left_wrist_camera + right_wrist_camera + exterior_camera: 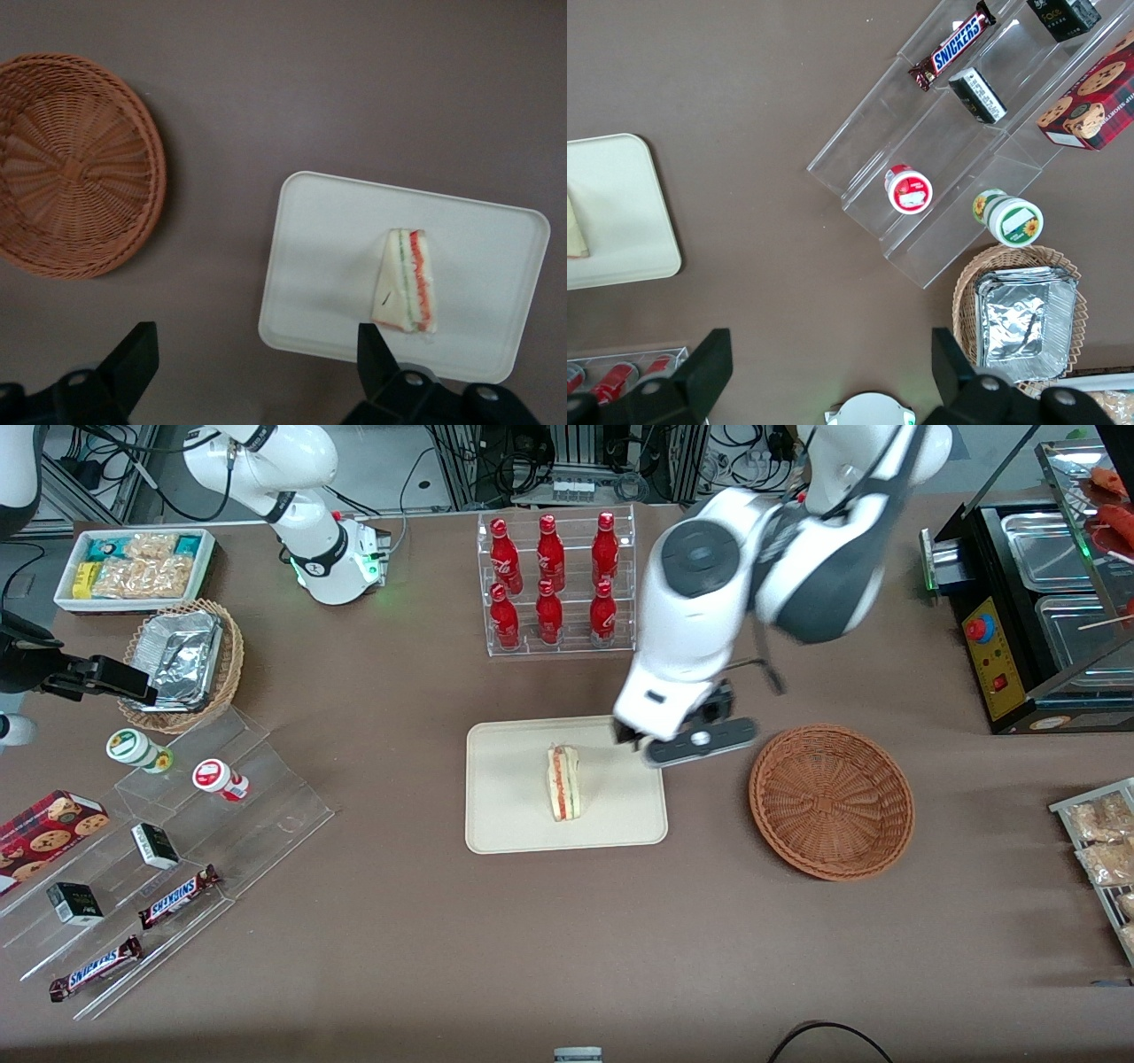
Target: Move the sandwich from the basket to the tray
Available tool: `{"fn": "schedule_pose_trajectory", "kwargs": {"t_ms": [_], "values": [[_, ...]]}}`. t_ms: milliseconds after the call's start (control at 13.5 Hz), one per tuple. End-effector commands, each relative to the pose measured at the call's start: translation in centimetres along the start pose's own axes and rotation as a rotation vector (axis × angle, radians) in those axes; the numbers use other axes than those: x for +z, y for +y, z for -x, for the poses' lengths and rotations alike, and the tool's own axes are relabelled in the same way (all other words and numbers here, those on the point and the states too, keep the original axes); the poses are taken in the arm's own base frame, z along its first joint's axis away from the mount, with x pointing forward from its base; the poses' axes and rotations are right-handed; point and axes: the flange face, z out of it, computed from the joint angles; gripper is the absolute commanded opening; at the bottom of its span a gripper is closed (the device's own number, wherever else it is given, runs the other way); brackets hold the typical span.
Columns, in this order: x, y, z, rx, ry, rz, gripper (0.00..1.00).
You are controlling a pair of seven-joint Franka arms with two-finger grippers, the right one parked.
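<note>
The sandwich [563,782] [406,281] lies on the cream tray [514,815] [328,257], a pale wedge with red and green filling showing along one edge. The reddish-brown wicker basket [831,801] [71,164] sits empty beside the tray, toward the working arm's end of the table. My gripper [687,746] [257,367] hangs above the table between tray and basket, over the tray's edge. It is open, with nothing between its black fingers [133,354].
A clear rack of red bottles [554,580] stands farther from the front camera than the tray. A stepped acrylic shelf [168,850] with snack bars, and a tan basket of foil containers [182,660], lie toward the parked arm's end. A black food warmer [1036,602] stands at the working arm's end.
</note>
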Motion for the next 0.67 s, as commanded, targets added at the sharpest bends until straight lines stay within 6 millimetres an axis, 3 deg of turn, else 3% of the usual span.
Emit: {"fn": "schedule_pose_trajectory", "kwargs": {"t_ms": [0, 222, 444, 593], "values": [[-3.3, -8.4, -0.4, 0.052, -0.032, 0.016, 0.99], [-5.4, -16.0, -1.1, 0.116, -0.028, 0.026, 0.99], [-6.2, -21.9, -2.8, 0.167, -0.039, 0.025, 0.99], [-6.6, -24.6, -3.8, 0.185, -0.033, 0.029, 0.99]]}}
